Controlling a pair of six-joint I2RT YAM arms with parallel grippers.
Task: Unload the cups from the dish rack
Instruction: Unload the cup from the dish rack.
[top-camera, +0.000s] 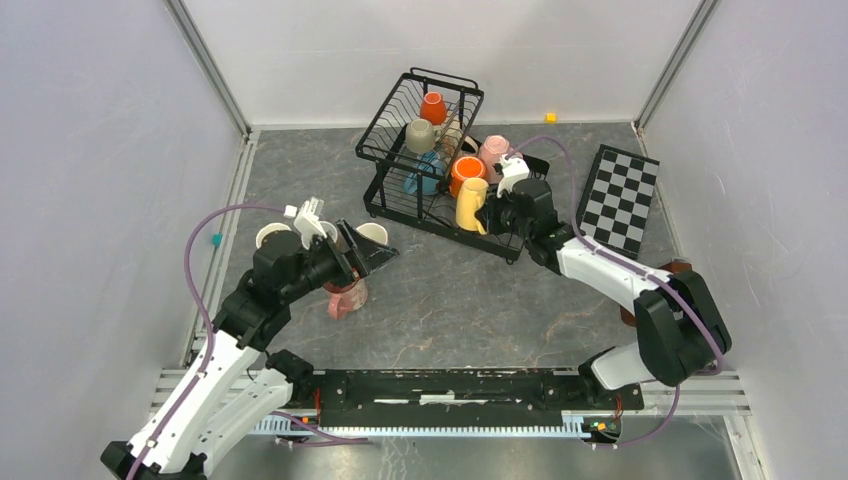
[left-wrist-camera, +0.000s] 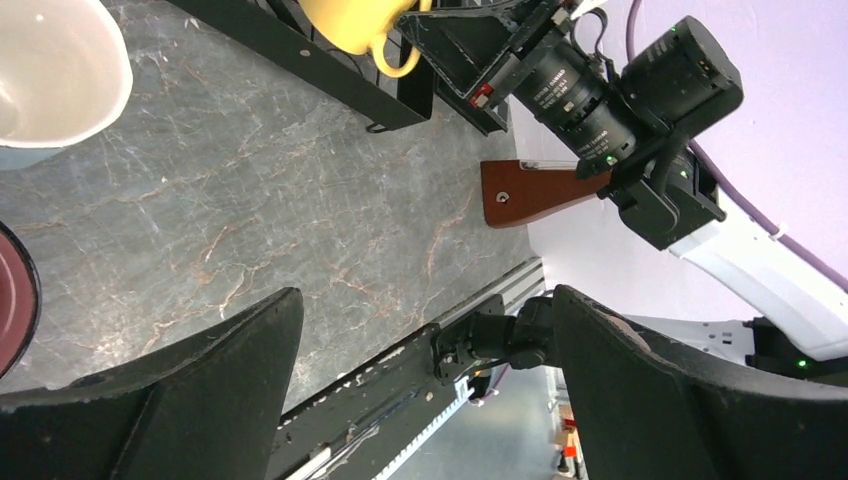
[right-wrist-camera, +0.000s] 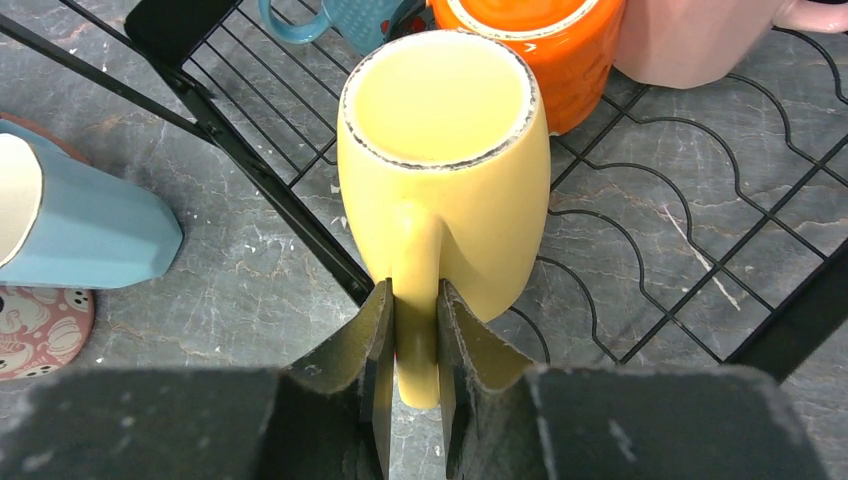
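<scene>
The yellow mug (right-wrist-camera: 445, 170) sits in the lower tray of the dish rack (right-wrist-camera: 268, 185), straight ahead of the right gripper (right-wrist-camera: 414, 315), which pinches its handle. I judge a straight upward lift is safest: the orange mug (right-wrist-camera: 560, 70) crowds just beyond, and a rack bar runs to the left. Back toward the table there is room. The left gripper (left-wrist-camera: 425, 300) hangs spread, empty.
</scene>
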